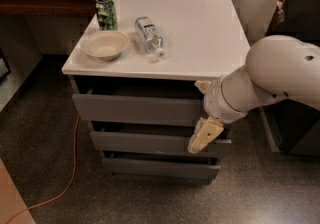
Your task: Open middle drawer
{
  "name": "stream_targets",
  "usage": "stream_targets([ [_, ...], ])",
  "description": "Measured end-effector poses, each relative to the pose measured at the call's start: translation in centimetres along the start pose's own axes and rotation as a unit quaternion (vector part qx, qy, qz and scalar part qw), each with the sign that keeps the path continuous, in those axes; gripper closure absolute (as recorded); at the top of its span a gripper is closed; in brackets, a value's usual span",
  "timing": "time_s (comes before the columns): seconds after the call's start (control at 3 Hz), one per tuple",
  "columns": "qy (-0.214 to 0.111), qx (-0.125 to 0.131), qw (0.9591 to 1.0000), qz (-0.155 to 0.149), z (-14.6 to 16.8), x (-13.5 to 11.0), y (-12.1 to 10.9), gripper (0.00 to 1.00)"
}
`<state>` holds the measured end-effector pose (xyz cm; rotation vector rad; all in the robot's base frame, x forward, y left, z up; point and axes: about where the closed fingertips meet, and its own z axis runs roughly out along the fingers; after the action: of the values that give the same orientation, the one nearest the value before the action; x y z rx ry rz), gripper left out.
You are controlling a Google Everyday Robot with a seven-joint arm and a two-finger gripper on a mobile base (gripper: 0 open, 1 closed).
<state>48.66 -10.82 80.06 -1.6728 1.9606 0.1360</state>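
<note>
While the white arm (280,75) reaches in from the right, its tan gripper (204,136) hangs at the right end of the middle drawer (142,142), over its grey front. It is open and gripping nothing. That drawer sits between the top drawer (135,109) and the bottom drawer (155,168).

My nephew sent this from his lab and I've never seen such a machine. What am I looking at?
The white limb from the right is a robot arm; the tan piece at its end is its gripper, the grabbing part. It hangs before the right end of the middle drawer of a grey cabinet and seems to hold nothing. One camera looks down at the cabinet's front. On the white top sit a green can, a pale bowl and a clear bottle lying on its side.
</note>
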Motion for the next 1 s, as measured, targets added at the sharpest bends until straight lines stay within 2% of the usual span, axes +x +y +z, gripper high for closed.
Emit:
stream_targets([
  [0.33, 0.006, -0.010, 0.9999, -0.005, 0.7, 0.4, 0.5, 0.00],
  [0.67, 0.012, -0.032, 0.9993, -0.016, 3.4, 2.0, 2.2, 0.00],
  [1.0, 0.010, -0.060, 0.9978, -0.025, 7.6, 5.4, 4.4, 0.00],
])
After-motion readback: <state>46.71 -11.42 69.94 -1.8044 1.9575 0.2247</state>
